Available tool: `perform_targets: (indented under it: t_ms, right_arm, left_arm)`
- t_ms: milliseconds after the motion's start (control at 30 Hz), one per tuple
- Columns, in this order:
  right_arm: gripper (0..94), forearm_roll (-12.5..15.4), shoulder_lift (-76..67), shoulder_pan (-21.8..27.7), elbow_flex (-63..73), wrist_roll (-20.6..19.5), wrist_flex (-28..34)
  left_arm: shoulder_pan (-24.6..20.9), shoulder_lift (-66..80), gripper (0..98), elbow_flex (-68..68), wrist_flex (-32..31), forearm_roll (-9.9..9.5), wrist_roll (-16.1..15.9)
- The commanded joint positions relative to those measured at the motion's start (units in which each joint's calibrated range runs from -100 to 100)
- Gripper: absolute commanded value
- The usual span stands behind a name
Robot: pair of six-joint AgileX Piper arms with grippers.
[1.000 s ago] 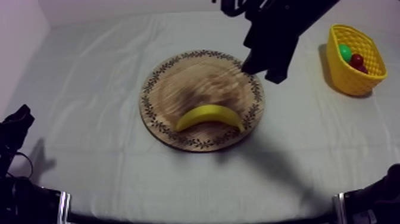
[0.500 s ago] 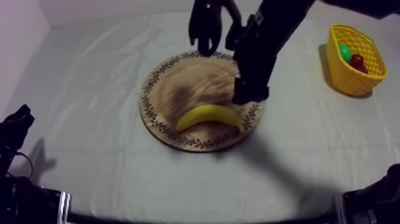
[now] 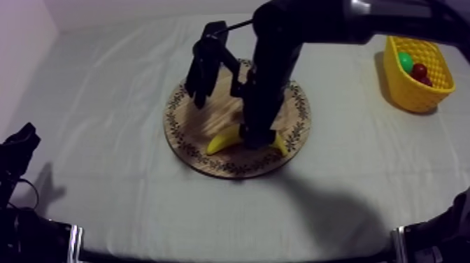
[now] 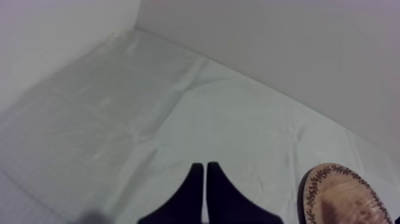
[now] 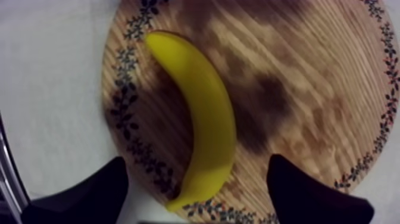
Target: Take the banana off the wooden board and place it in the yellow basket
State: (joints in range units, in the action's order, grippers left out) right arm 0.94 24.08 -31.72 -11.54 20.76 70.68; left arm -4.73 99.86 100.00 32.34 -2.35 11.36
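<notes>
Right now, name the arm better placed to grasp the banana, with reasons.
Right. The right gripper hangs open astride the banana on the wooden board; the left gripper lies shut, off the board.

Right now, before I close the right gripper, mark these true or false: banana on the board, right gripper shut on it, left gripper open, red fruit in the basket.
1. The banana lies on the wooden board. True.
2. The right gripper is shut on the banana. False: it is open, with one finger on each side of the banana.
3. The left gripper is open. False: it is shut on nothing, with its fingers together.
4. The yellow basket holds a small red fruit. True.
</notes>
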Motion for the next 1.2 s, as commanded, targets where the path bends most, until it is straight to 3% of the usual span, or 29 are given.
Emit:
perform_targets:
  t_ms: [0,433,667,767,833,1167]
  right_arm:
    - [75.7,-0.29,3.52,-0.30,1.99,-0.54,0.31]
    - [71.3,-2.44,14.56,-0.58,10.75,-2.86,-0.90]
    - [50.7,-2.14,15.18,0.25,11.31,-1.50,-1.37]
    - [33.6,-1.96,14.73,0.31,10.73,-0.37,-1.15]
    - [27.1,-2.55,14.52,0.00,10.45,-0.64,-0.60]
    - [24.4,-1.46,3.93,2.92,8.91,0.95,3.88]
  left_arm:
    - [-0.01,-0.04,0.1,0.00,0.00,-0.02,-0.01]
    - [-0.01,-0.04,0.1,0.00,0.00,-0.02,-0.01]
    - [-0.01,-0.04,0.1,0.00,0.00,-0.02,-0.01]
    - [-0.01,-0.04,0.1,0.00,0.00,-0.02,-0.01]
    - [-0.01,-0.04,0.1,0.00,0.00,-0.02,-0.01]
    - [-0.01,-0.04,0.1,0.00,0.00,-0.02,-0.02]
